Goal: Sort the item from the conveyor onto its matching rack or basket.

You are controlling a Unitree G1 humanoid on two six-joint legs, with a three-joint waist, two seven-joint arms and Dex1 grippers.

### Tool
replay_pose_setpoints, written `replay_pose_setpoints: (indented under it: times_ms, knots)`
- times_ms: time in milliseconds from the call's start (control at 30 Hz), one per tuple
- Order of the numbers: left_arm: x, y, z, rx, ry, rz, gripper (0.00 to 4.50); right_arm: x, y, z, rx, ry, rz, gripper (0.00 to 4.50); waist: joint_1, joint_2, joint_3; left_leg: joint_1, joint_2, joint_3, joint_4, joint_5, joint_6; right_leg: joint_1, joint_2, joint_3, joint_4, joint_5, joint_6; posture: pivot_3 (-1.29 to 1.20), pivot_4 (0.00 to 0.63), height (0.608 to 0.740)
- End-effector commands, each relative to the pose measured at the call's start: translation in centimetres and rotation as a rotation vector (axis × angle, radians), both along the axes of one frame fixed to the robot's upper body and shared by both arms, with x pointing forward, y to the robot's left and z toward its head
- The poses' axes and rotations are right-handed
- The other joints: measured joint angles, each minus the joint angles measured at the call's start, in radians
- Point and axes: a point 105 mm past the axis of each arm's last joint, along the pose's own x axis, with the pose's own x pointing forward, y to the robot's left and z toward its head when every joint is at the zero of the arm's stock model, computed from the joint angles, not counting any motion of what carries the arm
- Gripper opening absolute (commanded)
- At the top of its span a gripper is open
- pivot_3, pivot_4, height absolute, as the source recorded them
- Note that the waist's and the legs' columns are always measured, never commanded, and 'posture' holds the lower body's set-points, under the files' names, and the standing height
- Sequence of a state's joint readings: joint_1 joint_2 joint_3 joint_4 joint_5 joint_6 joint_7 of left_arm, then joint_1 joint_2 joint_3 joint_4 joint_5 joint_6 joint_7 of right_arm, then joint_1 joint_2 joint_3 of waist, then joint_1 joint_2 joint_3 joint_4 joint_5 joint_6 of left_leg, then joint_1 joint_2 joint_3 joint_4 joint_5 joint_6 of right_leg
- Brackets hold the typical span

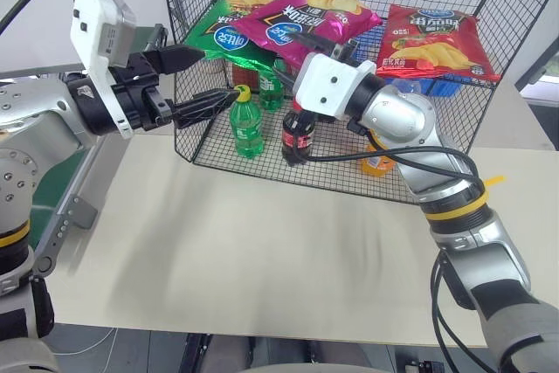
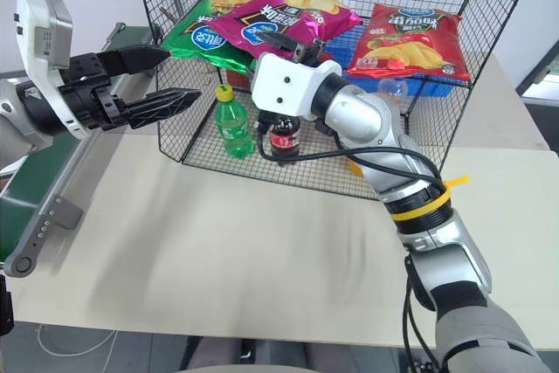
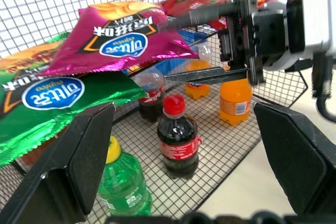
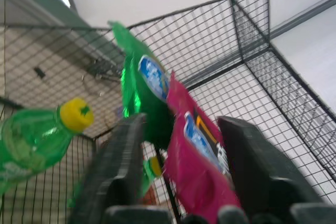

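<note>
The magenta chip bag (image 1: pixel 310 13) lies on the upper shelf of the black wire rack (image 1: pixel 472 183), overlapping a green chip bag (image 1: pixel 225 39) and just beyond the right end effector (image 3: pixel 210 43). The right wrist view shows the bag's edge between that end effector's two black fingers (image 4: pixel 119 169), which bracket it with gaps; whether they grip cannot be told. The left wrist view shows these fingers side-on and apart, one at the bag's right part and the other below it. The left end effector (image 1: pixel 210 80) stands open beside the rack. Ahead of it on the mesh floor are a green bottle (image 1: pixel 246 121) and a cola bottle (image 3: pixel 177 137), with orange bottles (image 3: pixel 234 99) behind. A red chip bag (image 1: pixel 441 41) lies beyond the right arm.
</note>
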State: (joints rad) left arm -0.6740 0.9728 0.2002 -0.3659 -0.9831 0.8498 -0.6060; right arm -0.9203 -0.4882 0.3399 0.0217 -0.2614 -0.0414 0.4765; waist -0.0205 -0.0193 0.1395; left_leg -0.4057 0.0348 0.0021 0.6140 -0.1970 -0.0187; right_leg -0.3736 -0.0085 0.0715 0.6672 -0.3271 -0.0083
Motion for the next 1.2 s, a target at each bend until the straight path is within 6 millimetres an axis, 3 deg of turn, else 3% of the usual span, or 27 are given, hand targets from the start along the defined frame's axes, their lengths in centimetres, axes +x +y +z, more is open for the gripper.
replay_pose_setpoints:
  times_ms: [33, 100, 133, 367, 600, 933, 1200]
  knots:
    - [-0.6, 0.1, 1.1, -0.003, -0.066, 0.002, 4.50, -0.4, -0.2, 1.7, -0.015, -0.093, -0.003, 0.83, 0.000, 0.000, 0.000, 0.000, 0.000, 0.000, 0.000, 0.000, 0.000, 0.000, 0.000, 0.000, 0.000, 0.000, 0.000, 0.00, 0.150, 0.740]
    - [-0.6, 0.2, 1.0, -0.004, -0.066, 0.006, 4.50, -0.2, -0.6, 1.6, -0.025, -0.101, -0.019, 0.17, 0.000, 0.000, 0.000, 0.000, 0.000, 0.000, 0.000, 0.000, 0.000, 0.000, 0.000, 0.000, 0.000, 0.000, 0.000, 0.00, 0.150, 0.740]
    - [-0.5, 0.2, 1.0, -0.007, -0.067, 0.009, 4.50, -0.2, -0.8, 1.6, -0.026, -0.103, -0.024, 0.05, 0.000, 0.000, 0.000, 0.000, 0.000, 0.000, 0.000, 0.000, 0.000, 0.000, 0.000, 0.000, 0.001, 0.000, 0.000, 0.00, 0.150, 0.740]
    - [-0.2, 0.1, 0.8, -0.012, -0.063, 0.000, 4.50, -0.3, -2.6, 2.1, -0.041, -0.151, -0.053, 0.05, 0.003, 0.000, 0.000, 0.000, 0.000, -0.001, 0.001, 0.000, 0.000, 0.000, 0.000, 0.000, 0.004, 0.000, 0.000, 0.00, 0.150, 0.740]
    - [0.3, -0.5, 0.8, -0.020, -0.061, -0.037, 4.50, -1.7, -4.5, 1.5, -0.122, -0.172, 0.051, 0.05, 0.001, 0.000, 0.000, 0.000, -0.001, -0.001, 0.002, 0.000, 0.001, 0.000, 0.000, 0.000, 0.004, 0.000, 0.000, 0.00, 0.150, 0.740]
    - [1.1, -1.6, 0.8, -0.017, -0.070, -0.096, 4.50, -0.8, -5.7, 1.7, -0.177, -0.239, 0.290, 0.05, -0.028, 0.000, 0.000, 0.002, 0.000, 0.000, 0.002, 0.000, 0.001, 0.001, 0.000, 0.001, 0.004, 0.000, 0.000, 0.00, 0.150, 0.740]
    - [0.7, -1.4, 0.6, -0.016, -0.067, -0.081, 4.50, 0.4, -6.4, 2.6, -0.189, -0.247, 0.305, 0.05, -0.024, 0.000, 0.000, 0.002, 0.000, -0.001, 0.002, 0.000, 0.001, 0.002, 0.000, 0.001, 0.010, 0.000, 0.000, 0.00, 0.150, 0.740]
